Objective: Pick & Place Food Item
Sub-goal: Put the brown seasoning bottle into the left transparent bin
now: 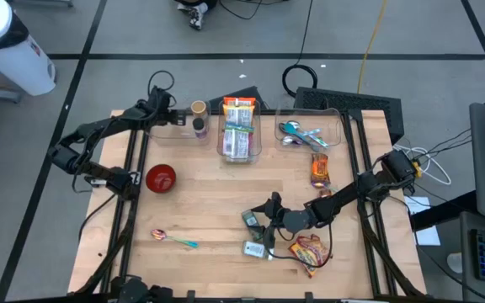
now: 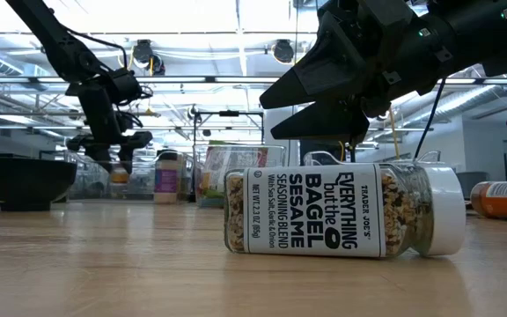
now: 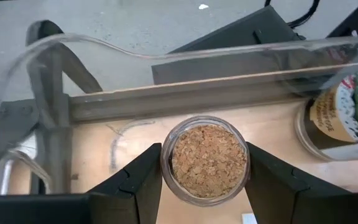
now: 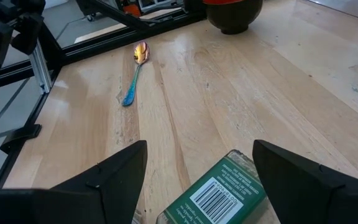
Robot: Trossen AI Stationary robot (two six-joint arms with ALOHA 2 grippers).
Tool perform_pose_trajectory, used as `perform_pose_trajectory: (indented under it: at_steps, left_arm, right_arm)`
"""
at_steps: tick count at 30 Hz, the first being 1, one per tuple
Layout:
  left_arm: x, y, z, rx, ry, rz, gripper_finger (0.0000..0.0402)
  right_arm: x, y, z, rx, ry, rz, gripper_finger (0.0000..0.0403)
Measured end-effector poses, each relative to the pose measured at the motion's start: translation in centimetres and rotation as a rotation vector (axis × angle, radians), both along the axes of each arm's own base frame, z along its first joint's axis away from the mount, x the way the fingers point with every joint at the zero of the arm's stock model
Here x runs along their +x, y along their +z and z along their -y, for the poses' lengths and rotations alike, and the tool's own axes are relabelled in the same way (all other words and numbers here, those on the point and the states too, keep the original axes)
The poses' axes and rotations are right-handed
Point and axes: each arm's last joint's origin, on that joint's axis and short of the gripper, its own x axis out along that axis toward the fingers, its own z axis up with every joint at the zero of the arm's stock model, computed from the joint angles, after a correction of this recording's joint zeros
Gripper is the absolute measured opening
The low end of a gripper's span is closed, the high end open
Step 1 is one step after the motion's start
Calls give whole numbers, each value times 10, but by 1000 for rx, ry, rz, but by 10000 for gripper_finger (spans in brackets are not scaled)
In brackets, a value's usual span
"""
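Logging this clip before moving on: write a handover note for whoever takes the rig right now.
Left gripper: at the clear bin at the table's back left, closed on a cork-topped jar.
Right gripper: open, hovering over a green-labelled jar lying at front centre, not gripping.
Sesame seasoning jar lies on its side nearby; a snack packet lies beside it, an orange bottle further back.
Done: middle bin holds packets, right bin utensils.
Left: release the jar, then pick the remaining items.
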Motion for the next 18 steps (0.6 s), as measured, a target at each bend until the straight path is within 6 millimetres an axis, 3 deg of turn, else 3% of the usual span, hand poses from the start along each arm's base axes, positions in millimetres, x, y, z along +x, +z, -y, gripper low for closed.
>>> perform_pose_trajectory:
  at_steps: [11, 18]
  left_arm:
    - [15, 4, 2, 56, 11, 77, 191]
    - [19, -9, -2, 12, 39, 75, 191]
  right_arm:
    - [0, 0, 0, 0, 0, 0, 283]
    - [0, 0, 0, 0, 0, 0, 283]
